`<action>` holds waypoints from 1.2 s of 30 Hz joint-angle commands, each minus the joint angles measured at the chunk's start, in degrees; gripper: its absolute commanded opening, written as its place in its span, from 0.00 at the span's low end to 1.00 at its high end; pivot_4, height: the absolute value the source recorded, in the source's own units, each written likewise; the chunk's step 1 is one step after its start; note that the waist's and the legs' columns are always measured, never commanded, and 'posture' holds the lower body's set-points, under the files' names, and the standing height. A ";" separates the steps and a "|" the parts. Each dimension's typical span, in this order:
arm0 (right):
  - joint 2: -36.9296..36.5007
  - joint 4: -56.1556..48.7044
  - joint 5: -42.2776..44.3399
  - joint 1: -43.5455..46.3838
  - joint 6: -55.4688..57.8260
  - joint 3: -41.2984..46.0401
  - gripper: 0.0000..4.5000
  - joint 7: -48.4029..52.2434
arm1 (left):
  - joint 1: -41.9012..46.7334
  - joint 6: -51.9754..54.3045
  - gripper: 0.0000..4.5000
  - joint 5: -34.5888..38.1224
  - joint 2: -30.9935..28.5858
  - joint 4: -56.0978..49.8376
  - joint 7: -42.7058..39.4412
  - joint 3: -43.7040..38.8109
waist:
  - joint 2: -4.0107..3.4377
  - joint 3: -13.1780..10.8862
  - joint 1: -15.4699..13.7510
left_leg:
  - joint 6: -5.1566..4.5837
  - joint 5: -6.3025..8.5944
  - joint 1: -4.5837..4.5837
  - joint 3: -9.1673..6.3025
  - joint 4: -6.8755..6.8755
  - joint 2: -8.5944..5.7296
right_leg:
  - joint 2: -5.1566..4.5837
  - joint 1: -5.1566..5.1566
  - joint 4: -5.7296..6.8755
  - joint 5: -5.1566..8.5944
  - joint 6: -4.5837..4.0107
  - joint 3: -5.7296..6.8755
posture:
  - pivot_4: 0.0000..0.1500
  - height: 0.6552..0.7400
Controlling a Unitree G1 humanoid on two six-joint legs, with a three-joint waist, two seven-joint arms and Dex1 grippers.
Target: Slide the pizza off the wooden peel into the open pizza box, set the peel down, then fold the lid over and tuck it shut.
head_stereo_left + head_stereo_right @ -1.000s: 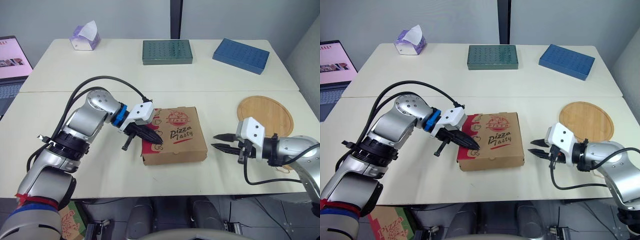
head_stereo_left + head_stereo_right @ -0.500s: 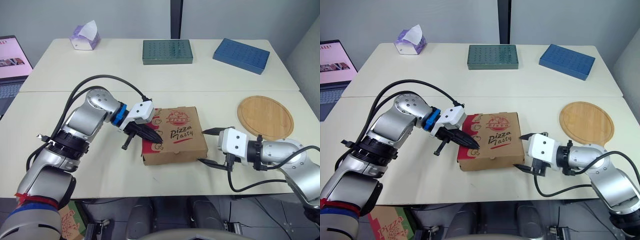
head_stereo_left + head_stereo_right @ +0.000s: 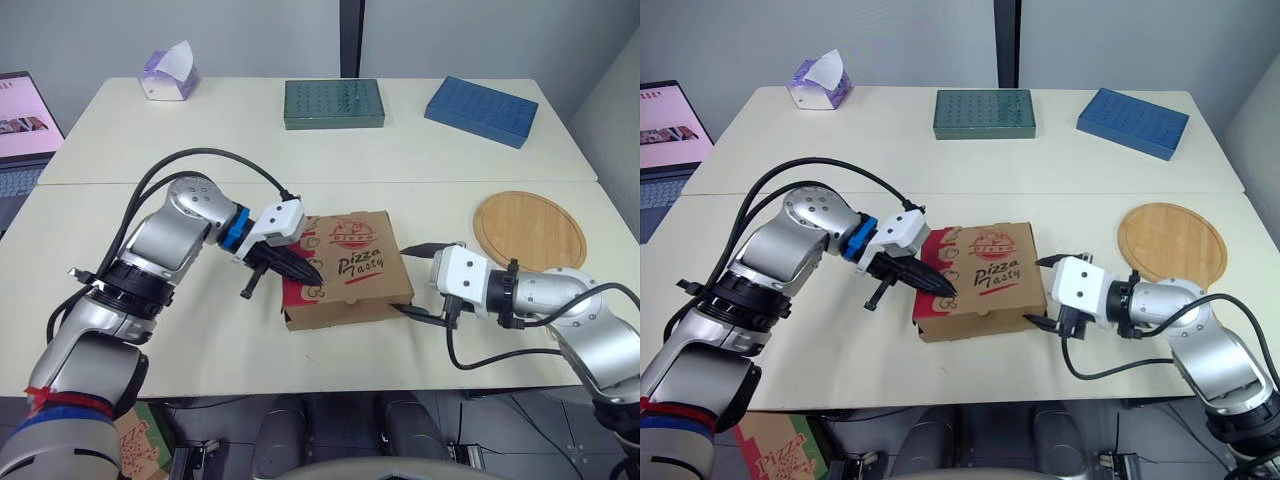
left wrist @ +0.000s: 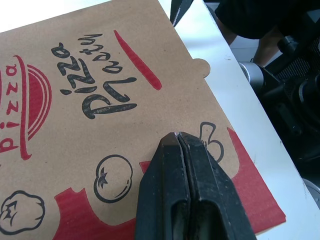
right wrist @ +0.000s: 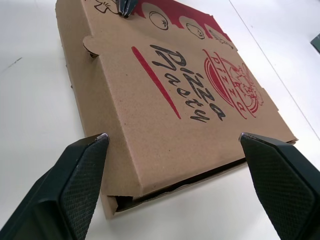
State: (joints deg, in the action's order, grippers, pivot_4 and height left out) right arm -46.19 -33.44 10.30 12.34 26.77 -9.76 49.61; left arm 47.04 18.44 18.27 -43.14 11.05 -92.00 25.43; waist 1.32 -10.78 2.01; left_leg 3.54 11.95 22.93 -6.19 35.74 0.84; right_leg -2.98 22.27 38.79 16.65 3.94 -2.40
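Observation:
The brown pizza box (image 3: 350, 265), printed "Pizza Tasty" in red and black, lies in the middle of the near table with its lid folded down. My left gripper (image 3: 310, 275) is shut, its tips (image 4: 177, 137) pressing on the lid near the box's front left corner. From the right side, my right gripper (image 3: 410, 280) is open, one finger (image 5: 75, 185) on either side of the box's right edge. In the right wrist view a thin gap (image 5: 165, 192) shows under the lid along that edge. The round wooden peel (image 3: 529, 230) lies flat on the table at the right.
On the far table are a green box (image 3: 334, 103), a blue box (image 3: 481, 110) and a tissue box (image 3: 168, 73). A laptop (image 3: 22, 115) sits at the far left. The table's front edge runs close below the pizza box.
My right gripper has moved left from open table to the box's right side, opening wider. My left gripper has kept its place on the lid.

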 commanded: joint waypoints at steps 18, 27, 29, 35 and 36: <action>1.18 -1.25 -2.29 1.80 -1.17 0.89 1.00 -0.98 | 2.39 0.50 0.00 2.37 -1.71 -0.74 -0.50 1.29 | -0.01 -0.01 -0.02 | 0.00 0.00 0.01 0.00 0.00 0.00 | 0.00 0.01 0.00 0.00 0.00 0.00 | 1.00 0.86; 1.36 -0.73 -5.52 -0.12 -3.06 -1.31 1.00 -1.69 | 1.00 -0.38 0.00 0.66 -1.03 -1.38 -0.50 2.18 | -0.01 -0.01 -0.06 | 0.00 0.00 0.01 0.00 0.00 0.00 | 0.00 0.01 0.00 0.00 0.00 0.00 | 1.00 0.86; 1.58 -0.71 -6.14 -0.42 -3.38 -1.75 1.00 -1.77 | 0.89 -0.68 0.00 0.37 -1.04 -1.37 -0.50 2.46 | -0.01 -0.01 -0.05 | 0.00 0.00 0.01 0.00 0.00 0.00 | 0.00 0.01 0.00 0.00 0.00 0.00 | 1.00 0.86; 2.20 -0.28 -8.22 -0.80 -4.28 -2.70 1.00 -2.78 | 0.15 -1.22 0.00 -0.58 -1.09 -1.71 -0.50 3.11 | -0.01 -0.01 -0.06 | 0.00 0.00 0.01 0.00 0.00 0.00 | 0.00 0.01 0.00 0.00 0.00 0.00 | 1.00 0.86; 2.35 -0.26 -8.42 -0.87 -4.31 -2.73 1.00 -3.03 | 0.05 -1.38 0.00 -0.75 -1.07 -1.65 -0.50 3.17 | -0.01 -0.01 -0.06 | 0.00 0.00 0.01 0.00 0.00 0.00 | 0.00 0.00 0.00 0.00 0.00 0.00 | 1.00 0.86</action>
State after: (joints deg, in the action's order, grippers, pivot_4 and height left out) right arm -44.28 -33.33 2.76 11.61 23.77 -12.73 47.42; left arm 47.94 17.69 18.82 -43.77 10.68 -91.97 27.15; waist 1.31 -10.79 1.96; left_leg 3.54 11.95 22.94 -6.18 35.73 0.84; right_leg -2.98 22.27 38.79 16.65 3.94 -2.40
